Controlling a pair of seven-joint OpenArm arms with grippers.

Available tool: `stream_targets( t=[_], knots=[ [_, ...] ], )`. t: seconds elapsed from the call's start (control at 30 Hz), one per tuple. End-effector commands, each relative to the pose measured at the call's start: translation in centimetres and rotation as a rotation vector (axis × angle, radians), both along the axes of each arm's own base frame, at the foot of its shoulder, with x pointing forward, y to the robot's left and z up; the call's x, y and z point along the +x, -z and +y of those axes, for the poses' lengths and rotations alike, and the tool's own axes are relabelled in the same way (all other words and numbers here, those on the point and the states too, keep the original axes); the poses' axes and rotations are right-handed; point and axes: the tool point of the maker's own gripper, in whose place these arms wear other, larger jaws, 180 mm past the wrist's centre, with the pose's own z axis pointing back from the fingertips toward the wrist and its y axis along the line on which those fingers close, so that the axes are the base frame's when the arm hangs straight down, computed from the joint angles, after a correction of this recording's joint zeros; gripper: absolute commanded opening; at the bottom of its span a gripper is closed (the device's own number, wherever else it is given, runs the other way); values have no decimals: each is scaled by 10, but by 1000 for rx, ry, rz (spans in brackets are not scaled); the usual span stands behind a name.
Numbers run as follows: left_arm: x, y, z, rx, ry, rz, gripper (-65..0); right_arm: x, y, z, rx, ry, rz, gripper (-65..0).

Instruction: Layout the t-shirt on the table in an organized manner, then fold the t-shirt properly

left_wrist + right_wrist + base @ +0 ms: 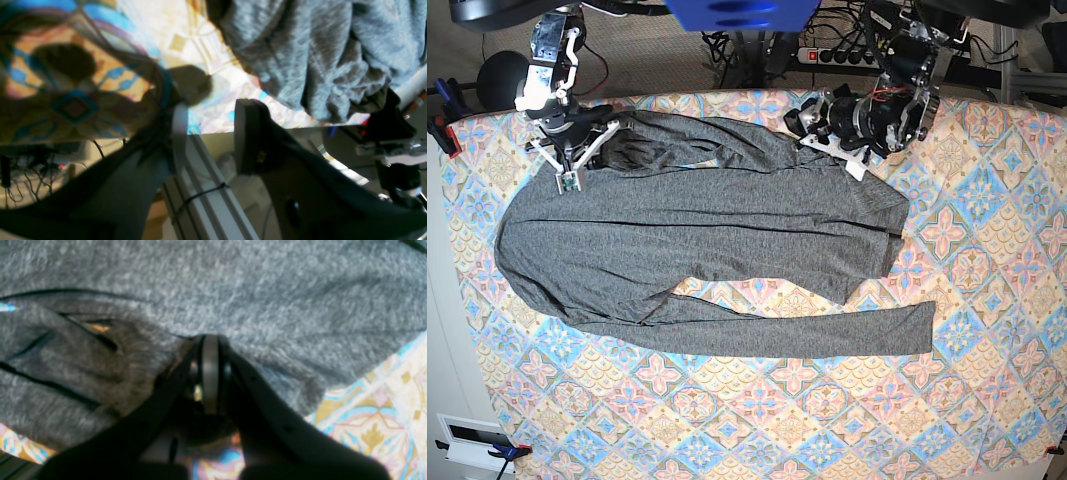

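T-shirt (697, 260) lies spread across the far half of the surface (987, 400), body running from near the left edge toward the right, one long sleeve stretched along its near side and reaching toward the right edge; far part bunched in folds near the far edge. Heather-grey knit, thin, limp, clearly light: judged to drape and wrinkle freely, to drag rather than slide cleanly on the patterned cloth, and to stretch if pulled at one point. Right gripper (210, 350), at the far left corner of the garment: jaws together, grey fabric pressed all round the tips, apparently pinching a fold, though a held layer cannot be made out between them. Left gripper (213, 116), at the far edge toward the right: jaws apart, nothing between them, fabric hanging just beside. Best holds, as judged: seams and hems at shoulders or bottom corners, both arms pulling apart together to flatten the bunched far portion.
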Motion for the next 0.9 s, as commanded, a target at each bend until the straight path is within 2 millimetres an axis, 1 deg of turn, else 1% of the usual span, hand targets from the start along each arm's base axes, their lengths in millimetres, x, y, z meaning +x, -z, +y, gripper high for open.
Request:
stream_targets(
  t=[0.0,0.17,0.23,0.33,0.67,0.7,0.8,0.87],
  knots=[
    [6,10,11,69,-20,-36,-451,6,-8,-3,-6,-4,-36,-650],
    [15,19,18,98,-38,-34,-480,6,-8,-3,-6,-4,-36,-650],
    [18,19,19,104,-40,-41,-491,6,-8,-3,-8,-4,-36,-650],
    [31,16,22,130,-34,-79,-492,6,-8,-3,-8,-4,-36,-650],
    [40,18,11,197,-33,-130,-492,6,-8,-3,-8,-4,-36,-650],
    [42,15,9,192,-33,-141,-493,6,-8,-3,-8,-4,-36,-650],
    [51,-4,2,169,-31,-206,-493,6,-8,-3,-8,-4,-36,-650],
    [51,-10,-2,145,-23,-205,-493,6,-8,-3,-8,-4,-36,-650]
  ],
)
